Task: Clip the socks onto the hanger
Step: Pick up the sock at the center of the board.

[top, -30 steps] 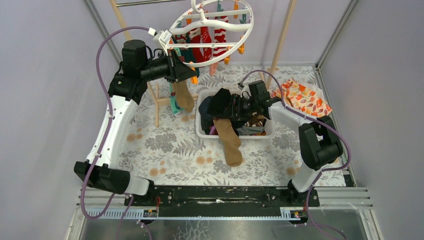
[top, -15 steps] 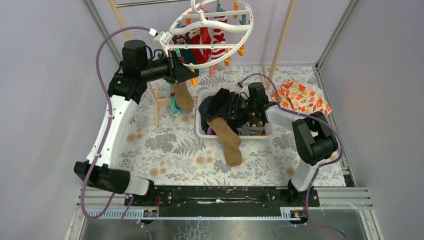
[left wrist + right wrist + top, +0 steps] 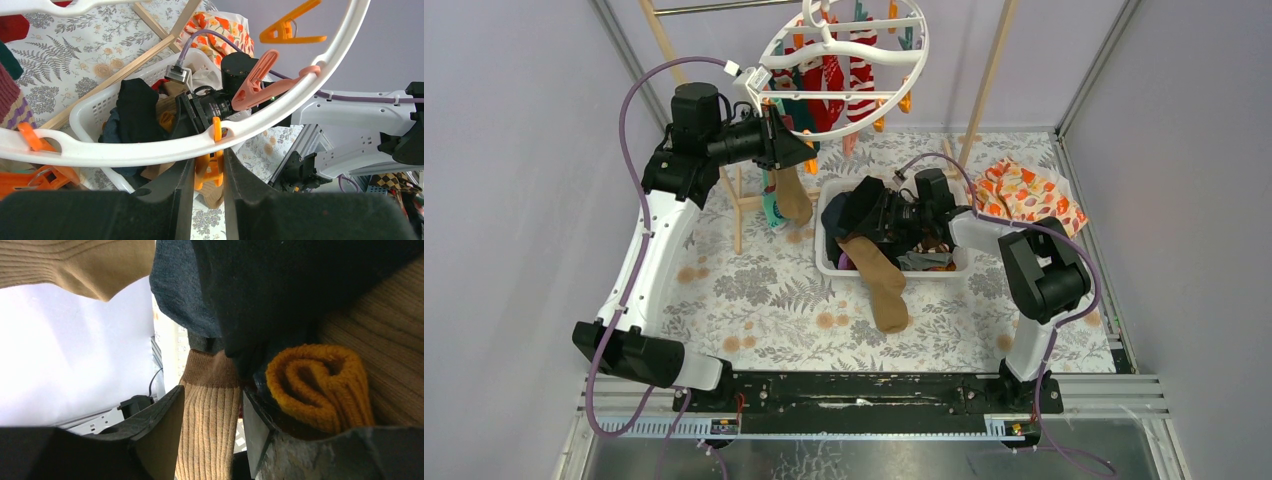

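Floral tabletop [image 3: 764, 300]: right gripper [image 3: 212, 425] is part open around tan ribbed sock [image 3: 879, 280] trailing nearward from its fingers [image 3: 150, 435]; left gripper [image 3: 207, 165] pinches orange plastic clip [image 3: 204, 170] on white ring hanger [image 3: 150, 150], up-left of them.

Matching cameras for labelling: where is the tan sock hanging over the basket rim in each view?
Top external: centre, the tan sock draped from the white basket rim onto the table.
Left wrist: likely the tan patch low between the left gripper fingers, under the orange clip.
Right wrist: ribbed, between the right gripper fingers.
Shared landmark: the white basket, top and left wrist.
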Tool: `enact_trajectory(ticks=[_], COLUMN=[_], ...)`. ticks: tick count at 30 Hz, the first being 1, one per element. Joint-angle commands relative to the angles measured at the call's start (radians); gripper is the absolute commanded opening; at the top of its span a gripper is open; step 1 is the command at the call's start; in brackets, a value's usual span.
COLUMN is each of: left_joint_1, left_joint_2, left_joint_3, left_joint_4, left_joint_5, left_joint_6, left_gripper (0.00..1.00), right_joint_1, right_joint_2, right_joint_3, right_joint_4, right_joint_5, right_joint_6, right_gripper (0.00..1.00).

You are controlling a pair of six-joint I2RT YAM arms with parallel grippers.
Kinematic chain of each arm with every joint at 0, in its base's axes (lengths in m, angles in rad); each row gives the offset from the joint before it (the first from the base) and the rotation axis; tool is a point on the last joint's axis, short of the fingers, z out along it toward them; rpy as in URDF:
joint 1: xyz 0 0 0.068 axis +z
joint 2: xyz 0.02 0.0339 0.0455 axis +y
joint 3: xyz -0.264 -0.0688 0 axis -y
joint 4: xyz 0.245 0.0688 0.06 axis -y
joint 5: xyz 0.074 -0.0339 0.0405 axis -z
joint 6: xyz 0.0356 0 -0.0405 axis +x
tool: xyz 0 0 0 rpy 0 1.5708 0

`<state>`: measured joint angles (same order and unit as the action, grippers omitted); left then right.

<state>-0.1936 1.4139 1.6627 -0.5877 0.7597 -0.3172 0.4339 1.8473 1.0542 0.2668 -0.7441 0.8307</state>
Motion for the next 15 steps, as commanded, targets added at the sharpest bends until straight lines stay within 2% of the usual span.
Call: enact_trajectory(ticks=[1,7,15], left_joint_1=[0.004,0.005,0.004], left_joint_2=[-0.018,-0.022,-0.030], left_joint_3=[0.011,0.022,0.000], left_joint_4=[-0.050,-0.051,-0.050], left_joint_5=[0.015,0.020,0.024], left_joint_6=[0.015,0.010,0.012], left_gripper=[0.00,0.00,0.00], right_joint_1=[0.020,0.016,0.015], right_joint_2=[-0.014,-0.051,-0.073], right_joint_3=[0.051,0.005,-0.002], right_joint_4=[-0.072,0.176,0.205], right_joint_5=[0.023,-0.090,-0.103], right_joint_6=[-0.069,0.099,0.118], right_gripper=[0.52,0.47,0.47])
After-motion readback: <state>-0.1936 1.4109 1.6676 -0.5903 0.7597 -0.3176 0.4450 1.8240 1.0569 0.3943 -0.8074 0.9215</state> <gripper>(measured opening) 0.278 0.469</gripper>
